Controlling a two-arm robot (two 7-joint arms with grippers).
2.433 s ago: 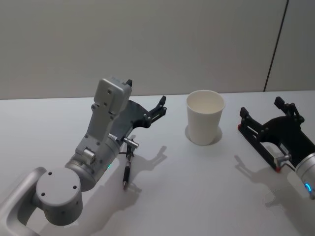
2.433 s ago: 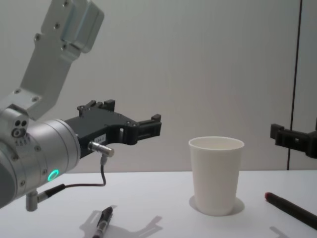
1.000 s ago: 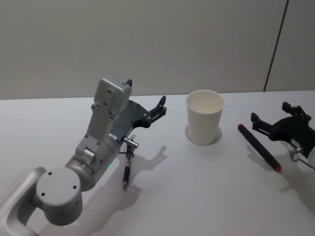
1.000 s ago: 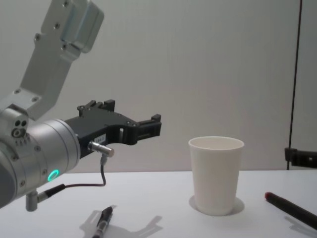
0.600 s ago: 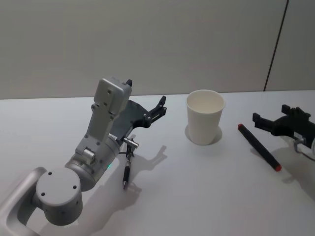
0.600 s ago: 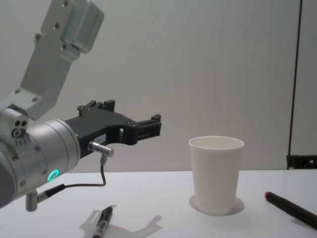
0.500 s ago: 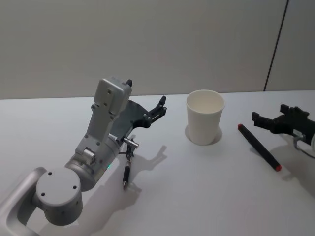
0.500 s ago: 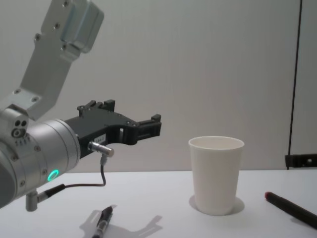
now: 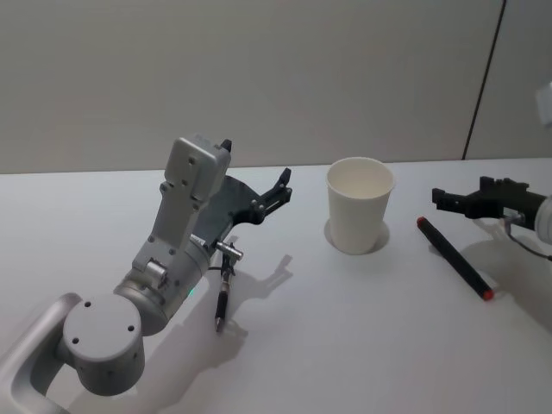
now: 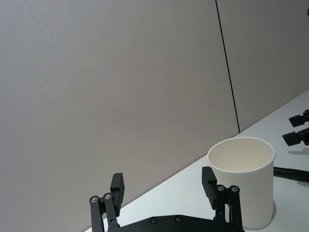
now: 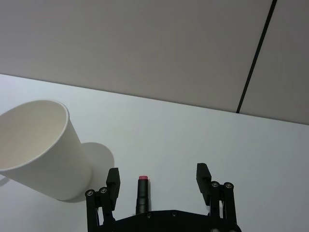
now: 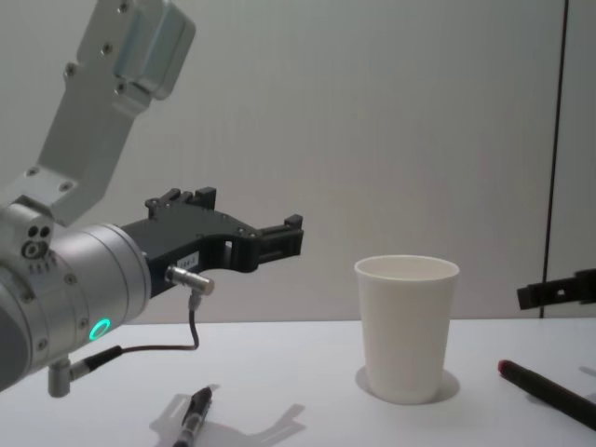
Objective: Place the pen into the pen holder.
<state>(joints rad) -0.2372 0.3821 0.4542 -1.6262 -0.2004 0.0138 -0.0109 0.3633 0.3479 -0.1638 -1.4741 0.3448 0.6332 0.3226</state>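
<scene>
The pen holder (image 9: 359,205), a white paper cup, stands upright at mid-table, and shows as the cup (image 12: 407,326) and the cup (image 11: 38,150). A black pen with red ends (image 9: 454,257) lies flat to its right, and its red tip (image 11: 142,180) shows below and between my right fingers. My right gripper (image 9: 466,203) hovers open above that pen's far end, apart from it. A second black pen (image 9: 222,306) lies beside my left arm. My left gripper (image 9: 272,194) hangs open and empty in the air, left of the cup (image 10: 246,181).
The bulky left arm (image 9: 172,250) and its cable (image 12: 158,349) stand over the table's left side, close to the second pen (image 12: 194,416). A grey wall runs behind the white table (image 9: 345,345).
My right gripper has turned and shifted down and toward the wall, staying open above the red-ended pen. That pen, the cup and the left arm have not moved.
</scene>
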